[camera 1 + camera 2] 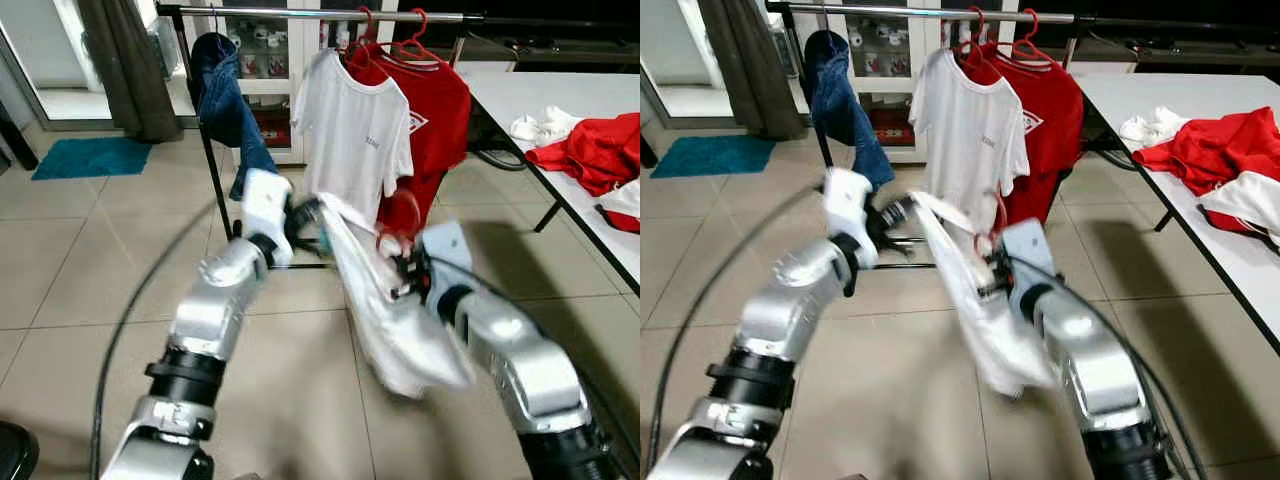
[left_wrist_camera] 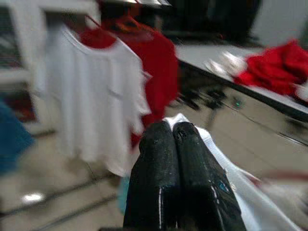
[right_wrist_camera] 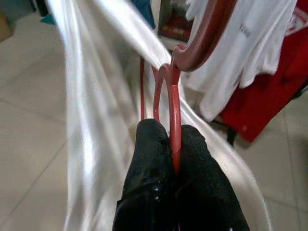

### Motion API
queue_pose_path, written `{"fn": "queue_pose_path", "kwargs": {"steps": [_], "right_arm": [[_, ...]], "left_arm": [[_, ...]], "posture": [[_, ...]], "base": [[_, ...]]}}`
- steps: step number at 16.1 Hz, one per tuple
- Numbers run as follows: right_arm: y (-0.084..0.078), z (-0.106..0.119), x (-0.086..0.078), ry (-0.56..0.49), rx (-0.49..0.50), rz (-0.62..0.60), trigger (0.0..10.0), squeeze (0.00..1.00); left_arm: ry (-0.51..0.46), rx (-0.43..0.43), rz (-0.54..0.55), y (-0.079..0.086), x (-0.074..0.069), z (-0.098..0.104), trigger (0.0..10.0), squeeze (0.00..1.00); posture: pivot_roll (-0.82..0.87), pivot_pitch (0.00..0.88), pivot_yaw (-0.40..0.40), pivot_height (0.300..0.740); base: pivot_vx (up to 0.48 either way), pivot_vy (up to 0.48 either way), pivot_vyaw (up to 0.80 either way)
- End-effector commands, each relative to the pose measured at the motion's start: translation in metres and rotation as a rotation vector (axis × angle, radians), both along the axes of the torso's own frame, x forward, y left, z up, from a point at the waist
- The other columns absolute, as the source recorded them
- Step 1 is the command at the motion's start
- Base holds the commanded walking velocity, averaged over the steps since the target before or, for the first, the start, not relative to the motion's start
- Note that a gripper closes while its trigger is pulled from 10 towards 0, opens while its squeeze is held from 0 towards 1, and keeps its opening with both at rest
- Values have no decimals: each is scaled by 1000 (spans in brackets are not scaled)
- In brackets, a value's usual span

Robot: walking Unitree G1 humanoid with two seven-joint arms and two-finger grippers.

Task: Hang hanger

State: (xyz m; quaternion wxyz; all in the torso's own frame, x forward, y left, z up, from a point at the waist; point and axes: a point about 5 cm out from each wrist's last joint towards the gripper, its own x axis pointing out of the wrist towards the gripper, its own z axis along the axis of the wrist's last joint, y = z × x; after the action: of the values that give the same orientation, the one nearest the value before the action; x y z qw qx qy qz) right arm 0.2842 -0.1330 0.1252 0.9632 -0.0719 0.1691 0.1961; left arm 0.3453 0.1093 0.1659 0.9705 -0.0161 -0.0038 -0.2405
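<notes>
The right gripper (image 3: 169, 144) has its two black fingers pressed together on the thin red hanger (image 3: 174, 108), whose hook curves up just beyond the fingertips. A white garment (image 1: 385, 300) is on that hanger and hangs loose below and to both sides of the gripper, blurred in the head views. The left gripper (image 2: 172, 130) is out in front of the robot, just left of the right one, with its fingers closed flat against each other and the white fabric running from their tips; a fold of the cloth seems pinched there, though the tips hide the contact. Beyond both grippers stands the clothes rack (image 1: 300, 14), its rail well above them. On the rail, straight ahead of the grippers, hang a white T-shirt (image 1: 352, 135) and, touching its far side, a red T-shirt (image 1: 437, 110); blue jeans (image 1: 225, 100) hang from a hanger at the rail's left end. To the right of the right gripper, a white table (image 1: 560, 100) carries a red garment (image 1: 590, 150) and white cloth (image 1: 540, 127).
</notes>
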Motion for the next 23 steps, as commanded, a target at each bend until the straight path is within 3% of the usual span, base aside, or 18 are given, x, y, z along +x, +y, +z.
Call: {"fn": "queue_pose_path", "kwargs": {"steps": [1, 5, 7, 8, 9, 11, 12, 13, 14, 15, 16, 17, 18, 20, 22, 23], "right_arm": [[-4, 8, 1, -35, 25, -10, 10000, 0], [0, 39, 9, -185, 160, 0, 10000, 0], [-3, 62, 13, -290, 300, -53, 10000, 0], [-3, 65, 14, -299, 319, -59, 10000, 0], [-3, 60, 14, -265, 295, -55, 10000, 0], [-5, 23, 11, -82, 71, -26, 10000, 0], [-8, 10, 7, -13, 29, -33, 10000, 0], [-10, 0, 3, 40, -18, -32, 10000, 0], [-17, -16, -4, 104, -148, -5, 10000, 0], [-22, -28, -11, 161, -244, 42, 10000, 0], [-24, -34, -22, 237, -267, 110, 10000, 0], [-24, -34, -23, 248, -273, 122, 10000, 0], [-25, -31, -29, 266, -275, 189, 10000, 0], [-24, -13, -33, 240, -200, 293, 10000, 0], [-22, -3, -34, 214, -152, 336, 10000, 0], [-18, 9, -32, 177, -59, 350, 10000, 0]], "left_arm": [[-66, 20, 52, 7, 4, 13, 0, 0], [70, 145, -9, -4, -8, -27, 0, 0], [151, 139, -76, -18, -19, -46, 0, 0], [157, 131, -108, -24, -22, -48, 0, 0], [164, 101, -159, -33, -26, -48, 0, 0], [150, 19, -232, -48, -30, -38, 0, 0], [137, -26, -225, -49, -28, -32, 0, 0], [123, -48, -214, -48, -26, -27, 0, 0], [95, -62, -173, -42, -20, -20, 0, 0], [93, -47, -96, -30, -13, -19, 0, 0], [121, 31, 43, -7, -3, -26, 0, 0], [126, 44, 60, -4, -2, -27, 0, 0], [154, 107, 142, 12, 2, -34, 0, 0], [185, 170, 183, 23, 2, -43, 0, 0], [191, 176, 181, 23, 1, -45, 0, 0], [190, 164, 133, 15, 0, -46, 0, 0]], "posture": [[-156, 6, -17, 740], [-163, 4, -11, 740], [-168, 4, -10, 740], [-168, 4, -10, 740], [-169, 4, -10, 740], [-169, 1, -11, 740], [-167, 1, -12, 740], [-167, 0, -12, 740], [-165, 0, -13, 740], [-163, 0, -12, 740], [-165, 0, -10, 740], [-165, 0, -10, 740], [-168, 1, -8, 740], [-170, 1, -7, 740], [-170, 1, -7, 740], [-174, 0, -6, 740]], "base": [[0, 0, 0], [0, 0, 0], [0, 0, 0], [0, 0, 0], [0, 0, 0], [0, 0, 0], [0, 0, 0], [0, 0, 0], [0, 0, 0], [0, 0, 0], [0, 0, 0], [0, 0, 0], [0, 0, 0], [0, 0, 0], [0, 0, 0], [0, 0, 0]]}}
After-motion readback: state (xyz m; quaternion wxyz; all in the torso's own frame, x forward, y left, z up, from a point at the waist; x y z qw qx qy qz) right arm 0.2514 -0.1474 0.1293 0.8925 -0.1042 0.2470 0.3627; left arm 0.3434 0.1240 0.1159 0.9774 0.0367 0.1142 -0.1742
